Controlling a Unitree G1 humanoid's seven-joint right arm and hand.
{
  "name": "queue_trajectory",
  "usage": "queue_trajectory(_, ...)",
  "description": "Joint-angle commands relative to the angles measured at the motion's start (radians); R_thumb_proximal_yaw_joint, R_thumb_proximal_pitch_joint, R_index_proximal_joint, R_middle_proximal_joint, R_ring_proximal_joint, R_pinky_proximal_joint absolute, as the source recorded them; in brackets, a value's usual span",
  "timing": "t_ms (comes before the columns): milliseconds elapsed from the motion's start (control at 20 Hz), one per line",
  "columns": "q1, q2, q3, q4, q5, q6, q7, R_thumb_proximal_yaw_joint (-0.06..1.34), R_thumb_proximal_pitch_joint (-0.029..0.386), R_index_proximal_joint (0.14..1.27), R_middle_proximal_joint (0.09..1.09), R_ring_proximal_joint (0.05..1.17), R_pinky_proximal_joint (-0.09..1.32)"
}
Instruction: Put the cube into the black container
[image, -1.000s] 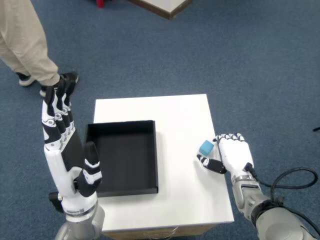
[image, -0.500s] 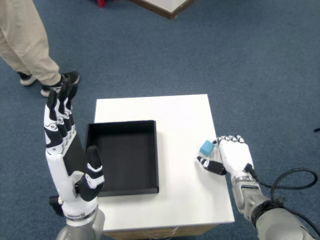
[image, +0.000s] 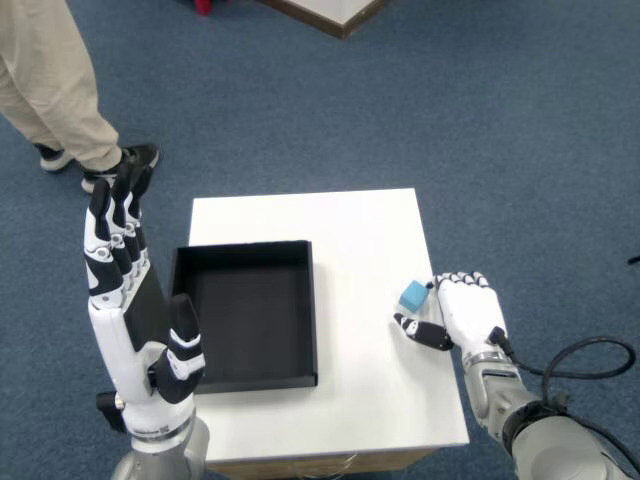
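Blue cube (image: 413, 295): small, rigid, likely light; pinch opposite flat faces.
Right hand (image: 462, 313): beside cube, fingers apart, nothing gripped.
Black container (image: 250, 313): leftward on the worktop (image: 350, 230).

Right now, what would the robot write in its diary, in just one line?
stage: reaching | right robot hand: open, beside cube | cube: on white table, not lifted | black container: empty, left of cube

The right hand (image: 468, 312) lies low with its fingers curled a little. The left hand (image: 128, 300) points straight up, fingers open.
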Motion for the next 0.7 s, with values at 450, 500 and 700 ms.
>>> queue_trajectory(450,-0.04,-0.03,0.0,0.023,0.002,0.013,-0.013,0.44,-0.019,0.51,0.28,0.23,0.09)
queue_trajectory(500,-0.041,-0.03,0.0,0.023,0.002,0.013,-0.01,0.44,-0.018,0.51,0.28,0.23,0.09)
queue_trajectory(700,-0.048,-0.023,0.003,0.023,-0.002,0.014,-0.015,0.43,-0.017,0.52,0.29,0.24,0.1)
